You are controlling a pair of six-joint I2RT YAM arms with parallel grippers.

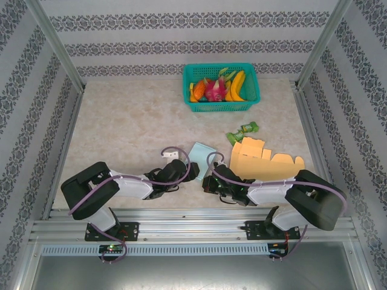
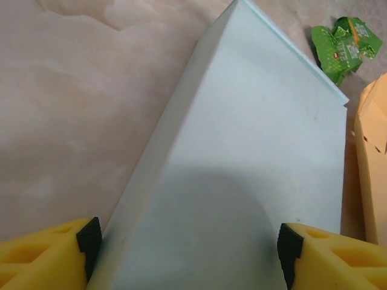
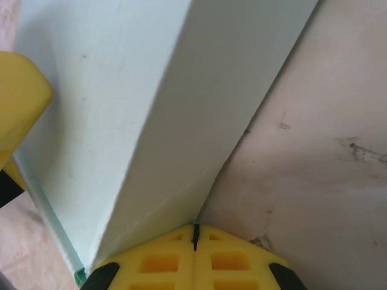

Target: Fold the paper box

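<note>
The pale blue box (image 1: 201, 152) lies on the table (image 1: 127, 121) between the arms; the left gripper (image 2: 188, 241) spans it with jaws wide, the right gripper (image 3: 195, 241) is closed at its edge. The green wrapper (image 2: 344, 45) has a red label, unreadable.

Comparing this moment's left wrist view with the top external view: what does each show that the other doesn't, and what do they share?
Left wrist alone: the left gripper with its fingers spread at the pale blue box's sides. Top external alone: the teal basket of toy fruit and both arms meeting at that box. Shared: the box, the green wrapper and the tan cardboard on the marbled table.
</note>
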